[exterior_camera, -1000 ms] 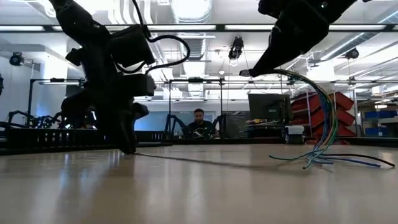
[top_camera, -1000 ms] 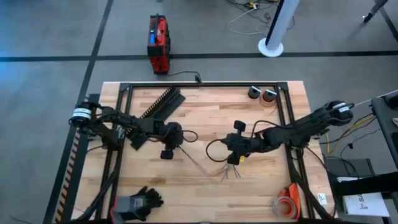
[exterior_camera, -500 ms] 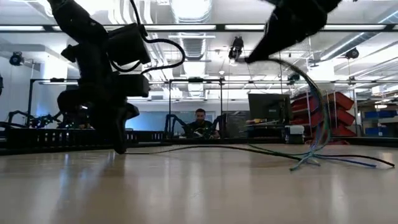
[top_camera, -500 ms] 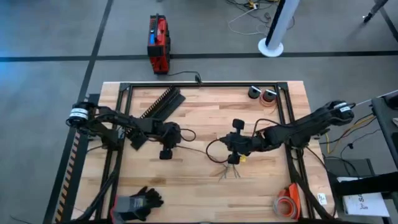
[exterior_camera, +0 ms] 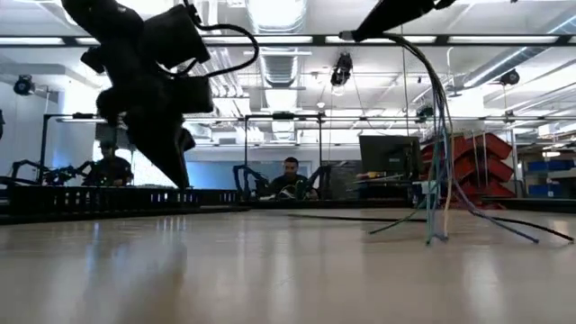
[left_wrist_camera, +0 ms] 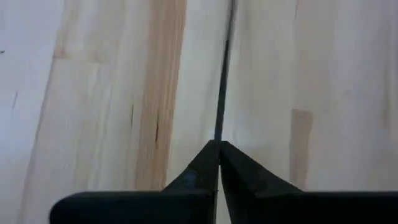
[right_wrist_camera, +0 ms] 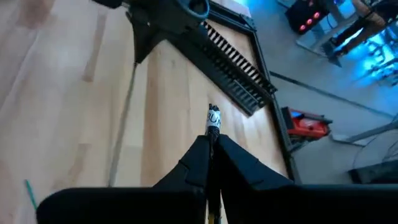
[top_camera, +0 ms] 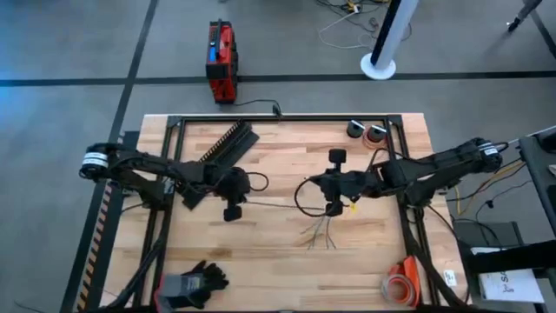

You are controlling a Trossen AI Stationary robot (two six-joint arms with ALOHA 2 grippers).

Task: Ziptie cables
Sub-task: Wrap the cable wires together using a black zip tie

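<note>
The cables point(top_camera: 320, 233), thin green, pale grey and black wires, hang from my right gripper point(top_camera: 333, 209) at mid-table. In the low view they drop almost straight down point(exterior_camera: 438, 135), with the fanned ends on the wood point(exterior_camera: 438, 238). A thin black zip tie point(top_camera: 269, 205) runs from the cables toward my left gripper point(top_camera: 233, 211), which is shut on it left of centre. In the low view the left gripper point(exterior_camera: 180, 180) stands above the table top. My left gripper pinches the zip tie's free end point(left_wrist_camera: 219, 134) between its two fingertips. The fingers lie along the strip, which runs straight away from them above the wood. My right gripper pinches the cables at their gathered end, and a white-labelled tip point(right_wrist_camera: 213, 117) pokes out past the shut fingertips. The wires hang below the gripper point(exterior_camera: 432, 99) and their fanned ends rest on the table.
A long black comb-toothed strip point(top_camera: 228, 143) lies at the far left inside the black frame point(top_camera: 278, 116). Two tape rolls point(top_camera: 366, 131) stand at the far right. Black gloves point(top_camera: 195, 283) and an orange tool point(top_camera: 404, 283) lie near the front edge. A person point(exterior_camera: 290, 178) sits beyond the table.
My right gripper has risen and gone toward the far edge. It has drawn the cables up from a slanting droop to a near-vertical hang, and their fanned ends have slid along the table. My left gripper has lifted off the table, raising the zip tie clear of the wood.
</note>
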